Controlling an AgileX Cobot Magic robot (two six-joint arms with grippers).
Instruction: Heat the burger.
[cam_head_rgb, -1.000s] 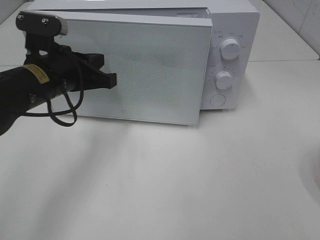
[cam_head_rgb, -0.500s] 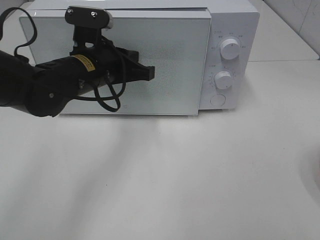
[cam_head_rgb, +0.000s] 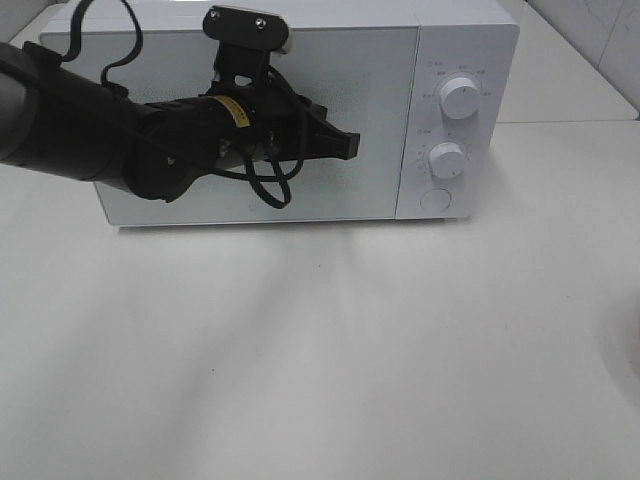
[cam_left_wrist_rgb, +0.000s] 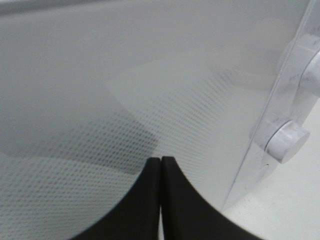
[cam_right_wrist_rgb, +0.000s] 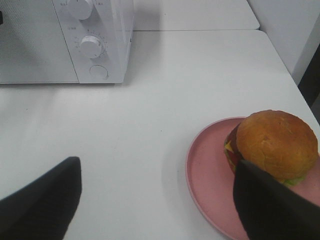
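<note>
Black left gripper (cam_head_rgb: 345, 146): clenched, its two jaws meeting in a thin seam with nothing between them, tip right at the frosted microwave door (cam_head_rgb: 200, 110); the left wrist view shows the tip against the dotted glass, though actual contact cannot be confirmed.
Microwave door: appears flush with the white microwave (cam_head_rgb: 465, 30), so the oven reads as closed.
Dials: two white knobs (cam_head_rgb: 459, 97) and a round button sit on the panel to the right of the door, apart from the left gripper's tip.
Right gripper (cam_right_wrist_rgb: 155, 200): jaws spread wide and empty, hanging above the white table (cam_right_wrist_rgb: 165, 90) just beside the pink plate (cam_right_wrist_rgb: 205, 170).
Burger (cam_right_wrist_rgb: 275, 145): sits upright on the pink plate, outside the oven, close to one spread jaw of the right gripper and well apart from the microwave and from the left gripper.
Risk, closed oven: with the door apparently shut and the burger not inside, a timer turned now would heat nothing; the door would likely need reopening.
Risk, push: further pressing on the door could slide the whole microwave back along the table.
Risk, pickup: the tall stacked burger could be squashed or shed its layers if the right gripper closes too high or too hard, and the plate could skid.
</note>
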